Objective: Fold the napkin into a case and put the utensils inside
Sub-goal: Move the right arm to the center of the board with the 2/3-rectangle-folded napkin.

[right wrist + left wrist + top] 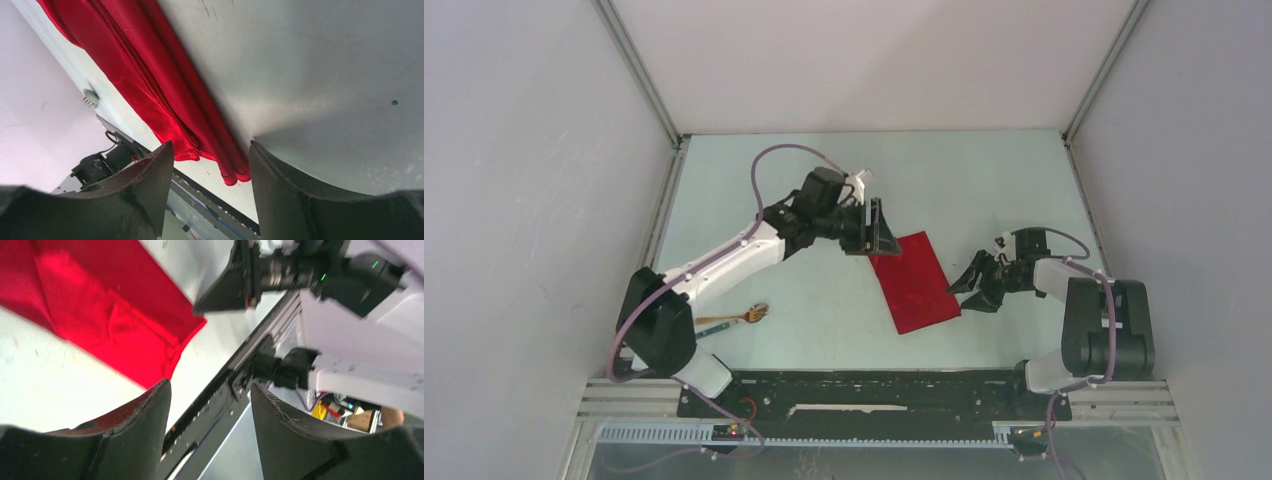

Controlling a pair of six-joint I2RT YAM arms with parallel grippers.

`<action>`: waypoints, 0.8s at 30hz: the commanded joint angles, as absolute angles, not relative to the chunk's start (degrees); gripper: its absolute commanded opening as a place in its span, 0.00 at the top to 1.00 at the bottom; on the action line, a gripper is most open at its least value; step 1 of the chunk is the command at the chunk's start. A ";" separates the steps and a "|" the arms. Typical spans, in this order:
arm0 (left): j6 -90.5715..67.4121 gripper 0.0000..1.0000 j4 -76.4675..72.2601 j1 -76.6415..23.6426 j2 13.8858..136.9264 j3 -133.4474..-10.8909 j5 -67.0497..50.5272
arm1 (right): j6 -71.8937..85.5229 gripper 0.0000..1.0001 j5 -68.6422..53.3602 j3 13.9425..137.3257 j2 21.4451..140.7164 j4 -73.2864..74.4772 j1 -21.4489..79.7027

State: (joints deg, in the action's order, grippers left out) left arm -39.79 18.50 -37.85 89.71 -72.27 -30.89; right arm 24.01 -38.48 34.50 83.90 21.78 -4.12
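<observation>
The red napkin (914, 282) lies folded into a broad rectangle in the middle of the table, layered edges showing in the right wrist view (150, 75). My left gripper (882, 232) hovers at its far end, open and empty (210, 385), the cloth (105, 310) beyond its fingers. Just right of the napkin's near end, my right gripper (967, 288) is open with nothing between its fingers (210, 144). The wooden fork (746, 316) and the thin teal utensil (714, 330) lie side by side near the left arm's base.
Grey enclosure walls (544, 200) close in the table on three sides. A black rail (874, 390) carrying both arm bases runs along the near edge.
</observation>
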 commanded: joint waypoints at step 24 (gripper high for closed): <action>-41.08 0.33 22.92 -55.12 81.66 -63.20 -6.69 | 46.45 0.79 -38.15 20.79 71.20 10.54 9.96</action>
